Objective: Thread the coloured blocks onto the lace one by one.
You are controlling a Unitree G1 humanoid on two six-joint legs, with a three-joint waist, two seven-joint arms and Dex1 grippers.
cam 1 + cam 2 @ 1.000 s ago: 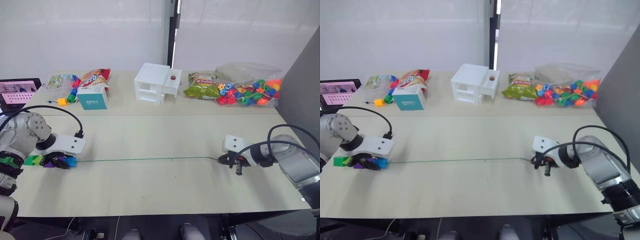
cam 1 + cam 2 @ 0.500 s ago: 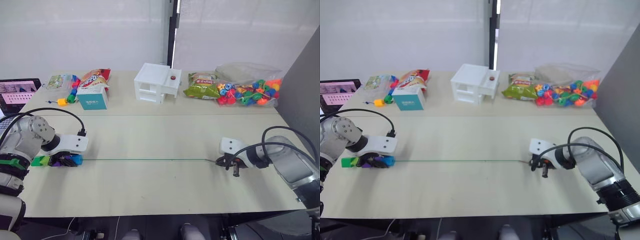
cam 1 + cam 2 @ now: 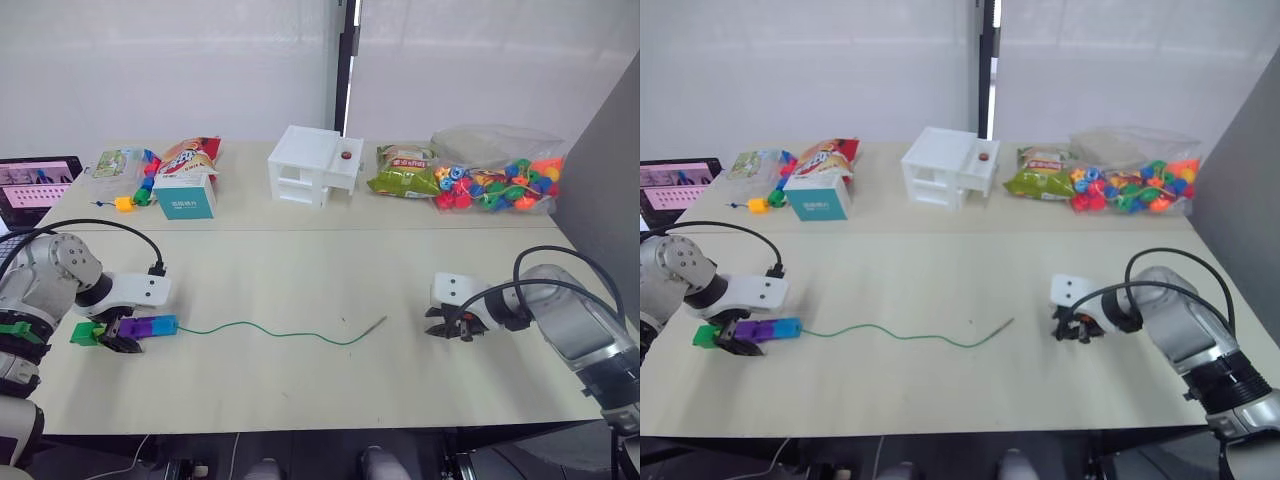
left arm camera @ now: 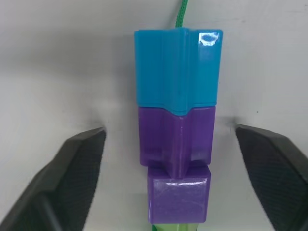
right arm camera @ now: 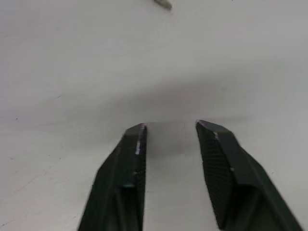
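Note:
The coloured blocks [image 3: 130, 328] lie in a row on the table at the left, strung on the lace: a blue one [image 4: 178, 67], two purple ones [image 4: 176, 139] and green at the far end. My left gripper [image 3: 118, 340] is open, one finger [image 4: 72, 178] on each side of the row, touching none of the blocks. The green lace [image 3: 270, 334] runs slack and wavy from the blue block to its brownish tip [image 3: 376, 324]. My right gripper [image 3: 450, 333] stands open just right of that tip, with nothing between its fingers [image 5: 127, 178].
Along the table's back edge stand a small white drawer unit [image 3: 312, 165], snack bags [image 3: 405, 170], a clear bag of beads [image 3: 500, 182], a teal box [image 3: 186, 196] and a short bead chain [image 3: 135, 198]. A tablet [image 3: 35, 185] sits at the far left.
Both grippers have opened. The right one let go of the lace tip and the left one released the blocks. The lace, taut before, now lies slack and wavy on the table.

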